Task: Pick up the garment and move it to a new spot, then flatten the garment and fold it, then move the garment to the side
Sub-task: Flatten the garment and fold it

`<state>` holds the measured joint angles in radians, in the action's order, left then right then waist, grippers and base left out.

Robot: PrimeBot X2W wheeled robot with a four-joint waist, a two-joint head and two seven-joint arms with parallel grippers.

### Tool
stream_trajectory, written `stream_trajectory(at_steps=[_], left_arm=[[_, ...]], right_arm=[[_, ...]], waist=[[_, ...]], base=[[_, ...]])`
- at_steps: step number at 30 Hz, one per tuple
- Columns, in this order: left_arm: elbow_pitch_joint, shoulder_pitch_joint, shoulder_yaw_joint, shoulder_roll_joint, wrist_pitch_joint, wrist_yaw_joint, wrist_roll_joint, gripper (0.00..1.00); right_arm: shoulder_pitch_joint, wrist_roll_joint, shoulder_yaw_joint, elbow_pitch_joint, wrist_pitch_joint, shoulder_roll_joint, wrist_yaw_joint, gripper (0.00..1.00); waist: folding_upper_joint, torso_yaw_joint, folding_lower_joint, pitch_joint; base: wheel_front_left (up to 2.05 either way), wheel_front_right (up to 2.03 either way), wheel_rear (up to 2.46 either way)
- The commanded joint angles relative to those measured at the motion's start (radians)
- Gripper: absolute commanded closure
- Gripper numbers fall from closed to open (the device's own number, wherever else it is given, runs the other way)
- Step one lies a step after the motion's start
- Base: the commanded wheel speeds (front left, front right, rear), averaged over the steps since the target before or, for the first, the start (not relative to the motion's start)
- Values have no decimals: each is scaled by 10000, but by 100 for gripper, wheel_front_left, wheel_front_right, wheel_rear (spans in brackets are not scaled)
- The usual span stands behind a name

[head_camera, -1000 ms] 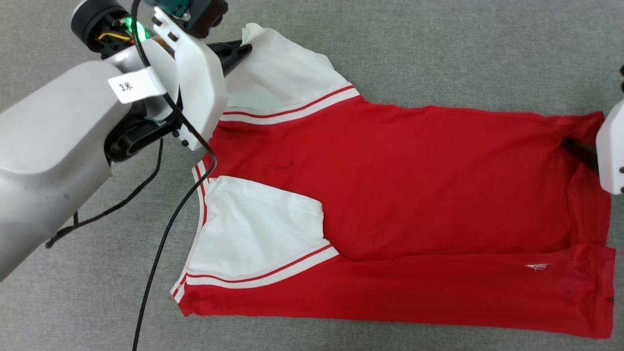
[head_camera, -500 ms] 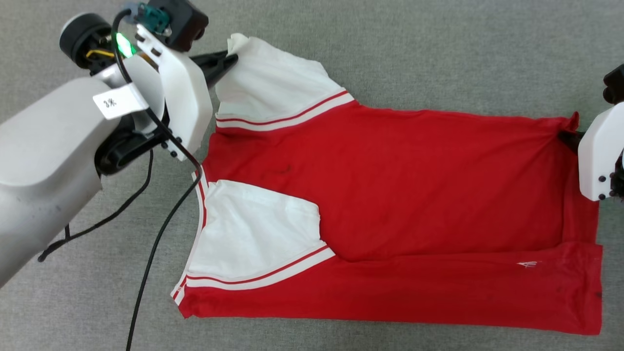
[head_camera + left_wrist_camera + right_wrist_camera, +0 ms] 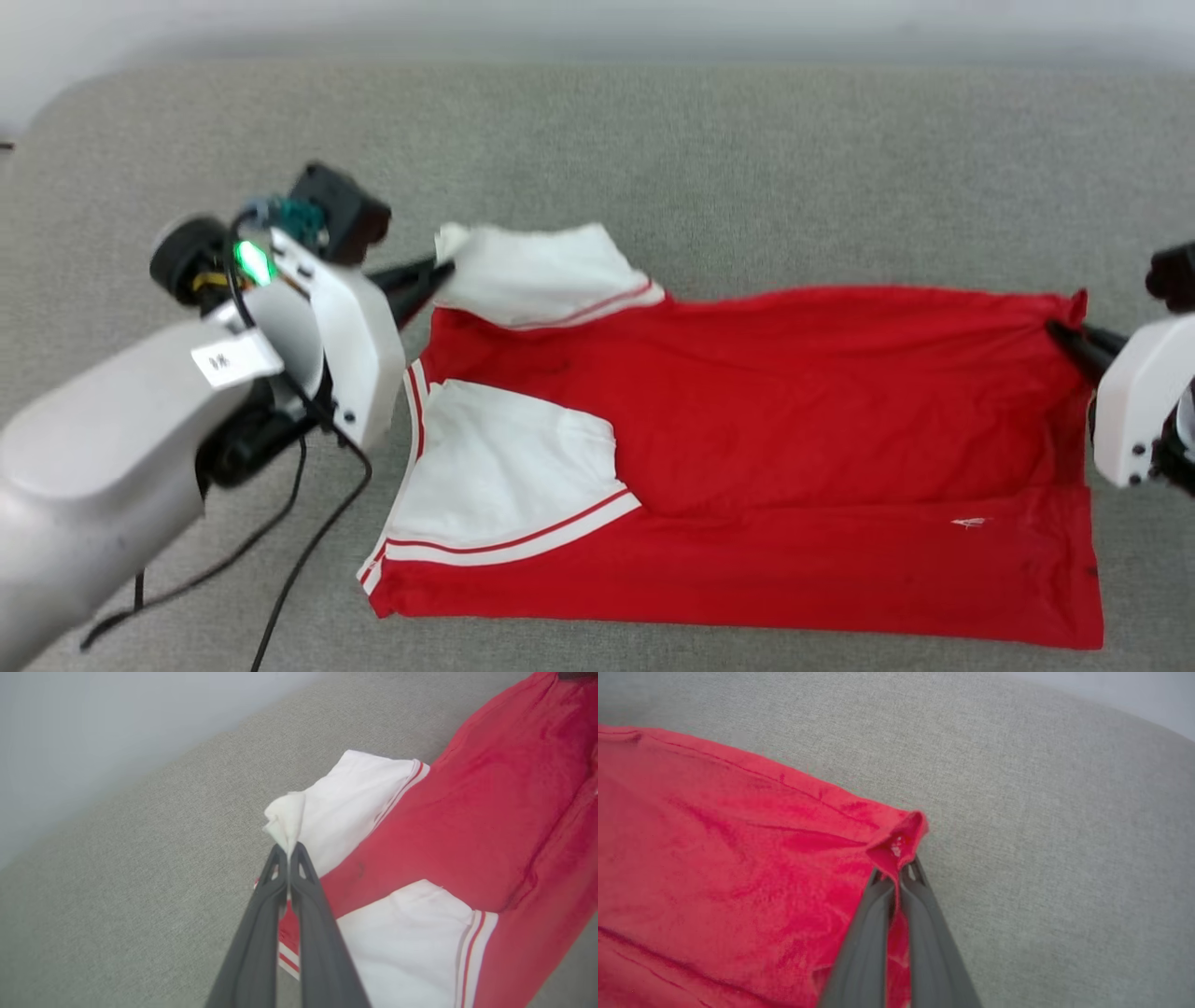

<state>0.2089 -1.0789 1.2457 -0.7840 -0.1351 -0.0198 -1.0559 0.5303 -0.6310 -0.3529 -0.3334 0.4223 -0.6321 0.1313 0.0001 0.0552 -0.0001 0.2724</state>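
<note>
The table (image 3: 747, 168) was covered in a grey woven cloth (image 3: 840, 215) with a fine, even, speckled weave; the cloth ran from the near edge of the head view up to a far edge high in that view; its far left corner (image 3: 84, 107) was rounded; beyond the far edge lay a pale band (image 3: 597, 23), blurred and whitish grey, wall or floor I could not tell; in the left wrist view the same pale surface (image 3: 117, 718) met the cloth along a soft slanted line; in the right wrist view a sliver of it showed past the cloth's curved edge; the light was soft and even across the cloth.
</note>
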Motion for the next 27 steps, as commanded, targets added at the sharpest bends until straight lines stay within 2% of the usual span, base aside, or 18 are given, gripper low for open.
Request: stream_trajectory(at_steps=[1, 13, 20, 27], left_arm=[[-243, 486, 36, -147, 105, 184, -108, 100], [-1349, 2957, 228, -715, 461, 1158, -545, 100], [-1323, 4074, 274, -712, 601, 1381, -673, 100], [-995, 4487, 289, -543, 561, 1417, -657, 100]], right_arm=[[-491, -84, 137, 233, -187, -43, -12, 100], [-3295, -186, 1120, 1497, -531, 214, -12, 100], [-4756, -236, 1705, 2011, -516, 556, -12, 100], [-5345, -99, 1945, 1782, -532, 919, -12, 100]], waist=[[-1, 63, 1, -410], [-1, 103, 1, -1409], [-1, 71, 1, -1519], [-1, 29, 1, -1287]], base=[[0, 0, 0], [0, 0, 0], [0, 0, 0], [0, 0, 0]])
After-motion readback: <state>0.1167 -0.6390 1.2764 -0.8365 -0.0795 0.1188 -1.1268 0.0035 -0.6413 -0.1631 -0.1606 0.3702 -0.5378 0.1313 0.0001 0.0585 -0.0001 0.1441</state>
